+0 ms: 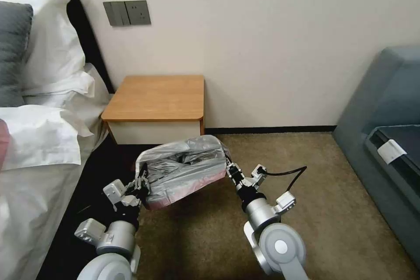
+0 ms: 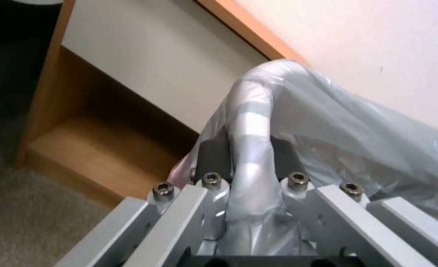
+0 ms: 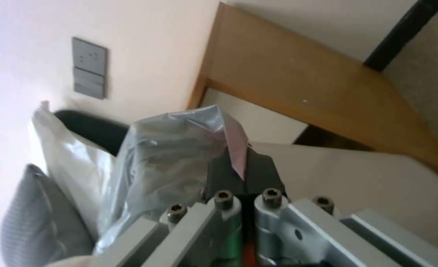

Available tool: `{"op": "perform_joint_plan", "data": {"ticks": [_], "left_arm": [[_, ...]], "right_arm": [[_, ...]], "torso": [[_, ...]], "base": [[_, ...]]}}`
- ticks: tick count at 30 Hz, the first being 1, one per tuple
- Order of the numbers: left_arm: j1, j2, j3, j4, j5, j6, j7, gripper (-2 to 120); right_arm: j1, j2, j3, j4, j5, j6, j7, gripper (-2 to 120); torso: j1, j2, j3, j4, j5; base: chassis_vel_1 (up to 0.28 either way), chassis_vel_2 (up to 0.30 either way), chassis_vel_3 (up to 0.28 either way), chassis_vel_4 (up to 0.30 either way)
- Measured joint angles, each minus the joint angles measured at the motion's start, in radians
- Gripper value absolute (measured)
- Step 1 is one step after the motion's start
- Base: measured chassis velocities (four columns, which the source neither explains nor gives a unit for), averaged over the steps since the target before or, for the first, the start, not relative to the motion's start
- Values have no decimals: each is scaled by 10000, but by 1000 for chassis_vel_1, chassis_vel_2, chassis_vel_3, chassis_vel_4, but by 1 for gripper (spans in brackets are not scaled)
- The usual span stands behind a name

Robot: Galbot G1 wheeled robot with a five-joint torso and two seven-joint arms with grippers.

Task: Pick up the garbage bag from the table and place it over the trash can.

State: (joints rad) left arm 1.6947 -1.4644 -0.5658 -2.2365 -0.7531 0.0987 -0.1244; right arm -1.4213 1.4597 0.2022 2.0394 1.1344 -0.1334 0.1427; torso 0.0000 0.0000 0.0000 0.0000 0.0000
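The garbage bag (image 1: 186, 168), crinkly grey plastic with a pink-red rim, hangs spread wide between my two grippers just in front of the table (image 1: 157, 96). My left gripper (image 1: 142, 186) is shut on the bag's left edge, and a fold of plastic (image 2: 251, 129) runs between its dark pads. My right gripper (image 1: 230, 169) is shut on the bag's right edge, with the pink rim (image 3: 236, 148) pinched between its pads. The trash can sits under the bag and is hidden in the head view. A cream wall (image 3: 357, 178) beside the right gripper looks like the trash can's side.
A bed with white pillows (image 1: 48, 52) and hanging sheets fills the left side, close to my left arm. A grey-blue sofa (image 1: 385, 109) stands at the right. Open brown carpet (image 1: 323, 192) lies between them. Wall switches (image 1: 127, 12) sit above the table.
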Motion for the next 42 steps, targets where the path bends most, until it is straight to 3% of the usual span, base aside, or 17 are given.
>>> {"op": "perform_joint_plan", "data": {"ticks": [27,38,42], "left_arm": [[-179,-27,-161,150,-220,-56,-259,7],[-155,13,-157,36,-334,-57,-221,7],[-165,60,-181,32,-371,-58,-199,7]], "right_arm": [[-746,-286,-174,537,-1156,44,73,0],[-406,83,-121,-180,-1139,109,-211,0],[-507,100,-133,-82,-1219,110,-181,14]], "torso": [[0,0,0,0,0],[0,-1,0,0,-1],[0,0,0,0,-1]], "base": [[0,0,0,0],[0,0,0,0],[0,0,0,0]]}}
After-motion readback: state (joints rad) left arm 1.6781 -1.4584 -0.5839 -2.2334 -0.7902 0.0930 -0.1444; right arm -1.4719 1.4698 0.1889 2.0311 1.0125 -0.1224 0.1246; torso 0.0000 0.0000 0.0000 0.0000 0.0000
